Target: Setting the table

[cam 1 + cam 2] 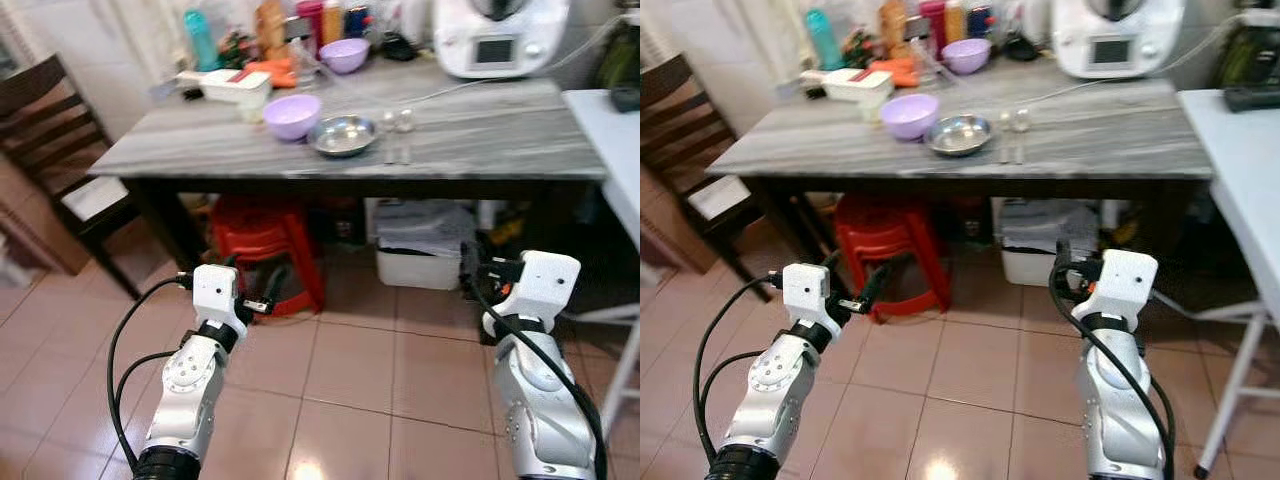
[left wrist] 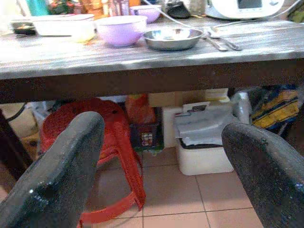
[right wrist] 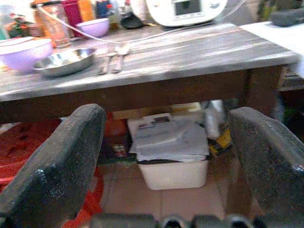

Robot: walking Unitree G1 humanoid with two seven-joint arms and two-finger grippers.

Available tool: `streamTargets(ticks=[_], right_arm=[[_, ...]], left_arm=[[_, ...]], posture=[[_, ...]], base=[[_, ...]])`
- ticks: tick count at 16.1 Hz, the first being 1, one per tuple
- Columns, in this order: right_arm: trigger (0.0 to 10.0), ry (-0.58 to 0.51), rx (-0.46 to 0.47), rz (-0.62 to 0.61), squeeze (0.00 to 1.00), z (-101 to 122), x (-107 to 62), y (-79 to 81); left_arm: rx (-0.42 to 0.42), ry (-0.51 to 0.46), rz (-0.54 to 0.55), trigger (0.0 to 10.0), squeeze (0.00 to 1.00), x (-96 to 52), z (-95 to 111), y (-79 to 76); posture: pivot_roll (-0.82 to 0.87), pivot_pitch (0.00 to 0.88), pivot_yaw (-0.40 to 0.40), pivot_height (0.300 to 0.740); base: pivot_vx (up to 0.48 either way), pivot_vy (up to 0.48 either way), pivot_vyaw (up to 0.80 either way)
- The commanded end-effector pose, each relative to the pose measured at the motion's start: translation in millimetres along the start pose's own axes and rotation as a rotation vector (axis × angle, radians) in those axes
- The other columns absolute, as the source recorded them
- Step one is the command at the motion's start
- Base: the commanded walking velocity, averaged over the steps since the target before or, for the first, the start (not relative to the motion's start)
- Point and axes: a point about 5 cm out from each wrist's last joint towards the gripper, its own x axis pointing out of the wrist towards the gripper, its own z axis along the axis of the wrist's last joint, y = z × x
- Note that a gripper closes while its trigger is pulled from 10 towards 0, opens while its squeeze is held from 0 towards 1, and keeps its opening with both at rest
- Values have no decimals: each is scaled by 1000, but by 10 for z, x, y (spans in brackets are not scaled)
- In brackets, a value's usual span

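Left eye view: we hold our left pincer (image 2: pixel 156 175) and right pincer (image 3: pixel 166 166) in front of the bench, a little higher than its top, fingers spread apart and empty. Ahead of and slightly below both, on the bench (image 1: pixel 500 135), sit a purple bowl (image 1: pixel 291 115), a steel bowl (image 1: pixel 342 134) beside it, and spoons (image 3: pixel 113 59).

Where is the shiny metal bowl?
The metal bowl sits on the grey table ahead of the robot, near the front edge, between the purple bowl and two spoons.
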Motion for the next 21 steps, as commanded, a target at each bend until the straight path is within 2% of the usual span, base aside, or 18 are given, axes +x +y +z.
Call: streamTargets(ticks=[1,6,14,18,21], right_arm=[[10000,-5,4,9,0,24,14,31],[10000,-21,8,5,0,59,18,32],[10000,-25,-8,7,0,64,-15,-8],[10000,-34,19,-9,0,46,4,65],[10000,-26,22,-5,0,25,3,77]], left_arm=[[3,2,8,10000,0,-12,14,46],[-6,-7,-8,10000,0,14,47,23],[-24,-20,-2,10000,0,-10,60,-14],[-13,-19,-19,10000,0,39,113,32],[-12,-21,-22,10000,0,53,116,4]], posture=[[-142,0,143,740],[-142,0,145,740],[-129,0,101,740],[-126,0,150,740],[-125,0,148,740]], base=[[0,-341,0],[0,-365,-265],[0,-368,0],[0,-480,0],[0,-480,-223]])
